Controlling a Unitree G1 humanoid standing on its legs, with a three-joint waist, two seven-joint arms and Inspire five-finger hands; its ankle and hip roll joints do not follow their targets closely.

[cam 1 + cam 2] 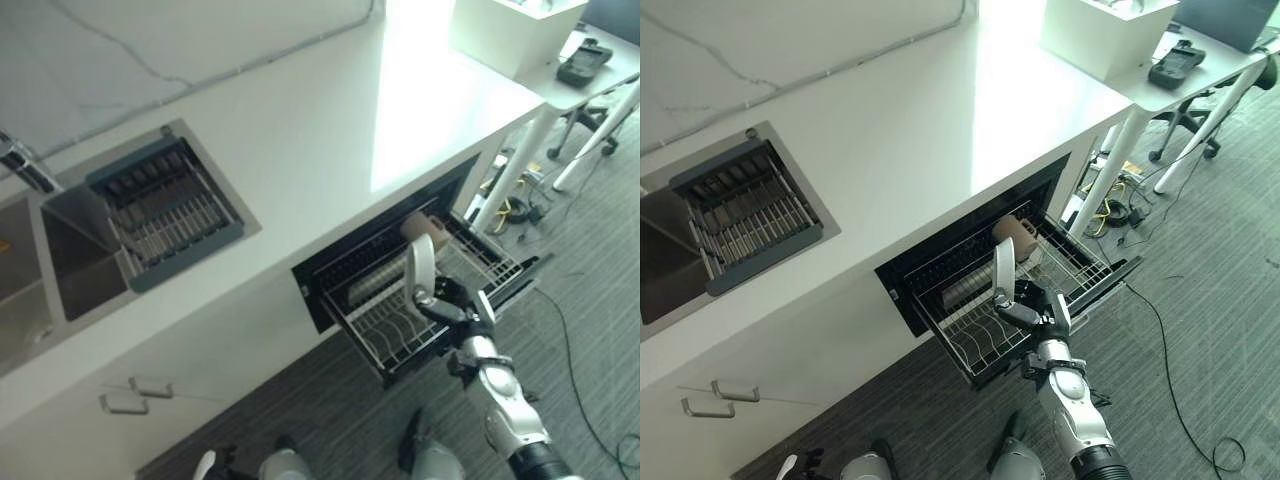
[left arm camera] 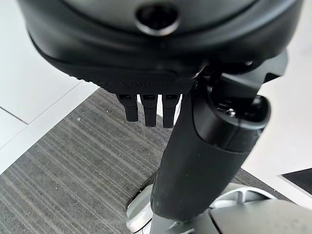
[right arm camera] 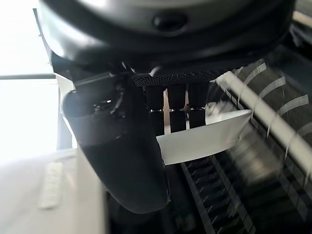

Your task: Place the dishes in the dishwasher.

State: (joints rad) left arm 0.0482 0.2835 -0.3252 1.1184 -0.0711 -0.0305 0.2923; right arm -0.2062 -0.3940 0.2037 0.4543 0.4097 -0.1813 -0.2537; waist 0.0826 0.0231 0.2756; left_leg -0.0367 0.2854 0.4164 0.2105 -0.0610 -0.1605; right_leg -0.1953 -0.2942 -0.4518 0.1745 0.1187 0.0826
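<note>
Fingers (image 3: 176, 109) pinching white bowl (image 1: 423, 262) | over rack (image 1: 400, 330) | tan cup (image 1: 425, 228) behind

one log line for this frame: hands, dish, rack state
right hand: shut on white bowl, upright over rack | dishwasher rack: pulled out, tan cup at back | left hand: idle, fingers straight, above floor

Bright daylight, strong glare patch on white countertop (image 1: 420, 110), washing out its far end. Dishwasher cavity (image 1: 380, 240) dark, in shadow. Sink (image 1: 60, 270) interior dim. Right wrist view: blown-out white at one side, wire rack (image 3: 263, 161) motion-blurred and soft. Left wrist view: carpet floor (image 2: 73, 161) evenly lit, close hand bulk out of focus.
</note>
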